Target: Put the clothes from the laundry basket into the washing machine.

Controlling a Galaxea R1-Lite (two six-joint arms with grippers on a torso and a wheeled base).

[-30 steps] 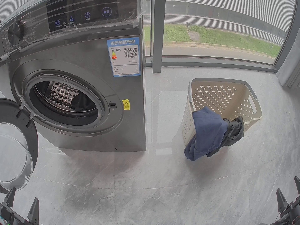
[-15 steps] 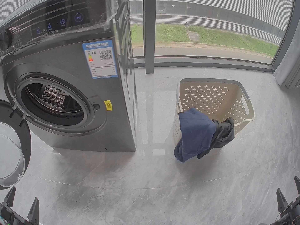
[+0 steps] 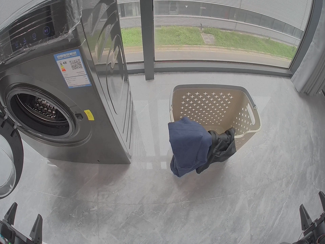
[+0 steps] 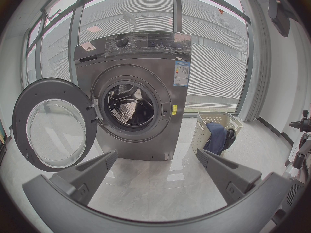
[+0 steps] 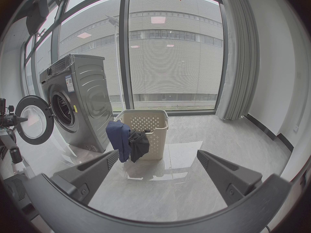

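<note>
A cream laundry basket (image 3: 248, 100) stands on the floor to the right of the grey washing machine (image 3: 101, 95). A blue garment (image 3: 188, 144) and a black garment (image 3: 221, 146) hang over the basket's near rim. The machine's round door (image 3: 8, 163) is swung open at the left, and the drum (image 4: 131, 105) is dark inside. My left gripper (image 3: 23, 219) sits open at the bottom left, far from the basket. At the bottom right my right gripper (image 3: 313, 209) is open and holds nothing. The basket (image 5: 145, 127) and clothes (image 5: 119, 139) also lie ahead of the right gripper (image 5: 155, 165).
A tall window with a grey post (image 3: 146, 31) runs behind the basket. A grey curtain (image 3: 309, 75) hangs at the far right. Bare grey floor (image 3: 176, 204) stretches between me and the basket.
The whole head view has swung to the right, so machine and basket sit further left in the picture. Both grippers keep their places at the bottom corners.
</note>
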